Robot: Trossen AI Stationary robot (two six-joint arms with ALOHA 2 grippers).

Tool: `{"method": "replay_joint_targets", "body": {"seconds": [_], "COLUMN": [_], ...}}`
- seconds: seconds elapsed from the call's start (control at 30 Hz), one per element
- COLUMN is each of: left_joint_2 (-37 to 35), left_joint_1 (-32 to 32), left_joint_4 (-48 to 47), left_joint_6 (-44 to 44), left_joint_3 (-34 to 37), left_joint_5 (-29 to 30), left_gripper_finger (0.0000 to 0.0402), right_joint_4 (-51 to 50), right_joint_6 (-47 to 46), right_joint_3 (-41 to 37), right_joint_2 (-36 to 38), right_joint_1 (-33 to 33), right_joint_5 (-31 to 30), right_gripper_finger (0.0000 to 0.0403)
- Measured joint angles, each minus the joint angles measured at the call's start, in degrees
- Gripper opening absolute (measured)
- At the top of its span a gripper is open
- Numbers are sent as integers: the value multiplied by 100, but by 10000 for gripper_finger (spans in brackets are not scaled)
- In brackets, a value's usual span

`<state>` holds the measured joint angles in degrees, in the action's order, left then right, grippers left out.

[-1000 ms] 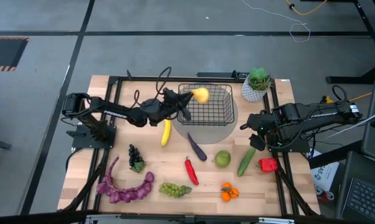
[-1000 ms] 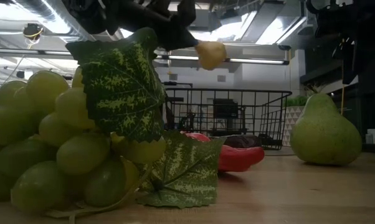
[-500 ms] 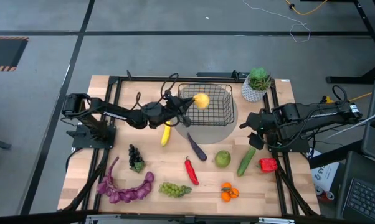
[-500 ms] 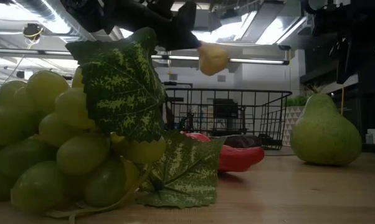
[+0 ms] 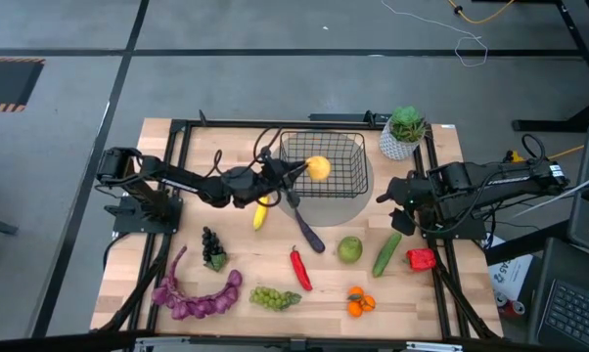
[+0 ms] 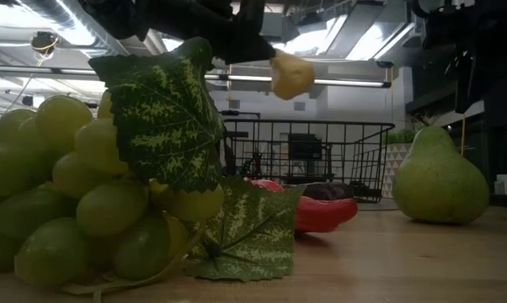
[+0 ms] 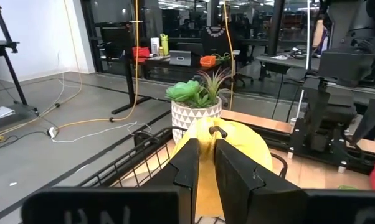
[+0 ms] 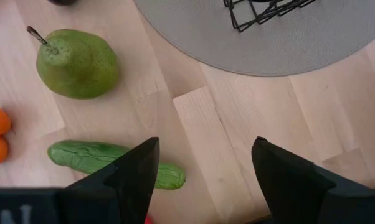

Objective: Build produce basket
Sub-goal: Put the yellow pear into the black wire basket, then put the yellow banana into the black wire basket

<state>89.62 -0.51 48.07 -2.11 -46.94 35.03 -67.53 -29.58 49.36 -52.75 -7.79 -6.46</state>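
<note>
My left gripper [image 5: 306, 170] is shut on a yellow fruit [image 5: 317, 168] and holds it over the black wire-mesh basket [image 5: 339, 181]. The basket stands on a grey round mat [image 5: 345, 209]. In the low view the fruit [image 6: 291, 76] hangs well above the basket's rim [image 6: 308, 126]. My right gripper [image 5: 397, 196] is open and hovers at the table's right side, above the bare wood between the mat and the cucumber [image 8: 116, 163]. It touches nothing. My left gripper pinches the yellow fruit between its two fingers [image 7: 189, 163], on the fruit's near flank [image 7: 205, 158] below its small stem. The fingers come about level from the table's left. The fruit is lifted clear, above the basket's open top.
On the wood lie a banana [image 5: 260, 211], eggplant [image 5: 309, 233], green pear [image 5: 349, 248], cucumber [image 5: 386, 254], red chili [image 5: 300, 268], red pepper [image 5: 421, 258], oranges [image 5: 361, 303], green grapes [image 5: 275, 297], a string of purple bulbs [image 5: 202, 298] and dark grapes [image 5: 213, 248]. A potted plant [image 5: 404, 132] stands at the far right corner.
My left gripper has carried the yellow fruit from over the basket's far part toward the table's near edge, to above the basket's middle, at about the same height. It has stayed shut on the fruit.
</note>
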Motion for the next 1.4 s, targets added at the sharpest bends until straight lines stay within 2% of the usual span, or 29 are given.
{"method": "replay_joint_targets", "body": {"seconds": [0.5,0.83,1.4], "left_joint_2": [0,0,0], "left_joint_1": [-13,-20,-112], "left_joint_4": [-8,-262,-437], "left_joint_6": [-450,-452,-483], "left_joint_3": [0,0,0], "left_joint_5": [13,6,-1], "left_gripper_finger": [45,81,79], "right_joint_4": [-9,-8,-7], "right_joint_6": [8,8,-7], "right_joint_3": [0,0,0], "right_joint_2": [0,1,0], "right_joint_1": [0,0,0], "right_joint_5": [-2,-1,-1], "right_gripper_finger": [255,255,255]}}
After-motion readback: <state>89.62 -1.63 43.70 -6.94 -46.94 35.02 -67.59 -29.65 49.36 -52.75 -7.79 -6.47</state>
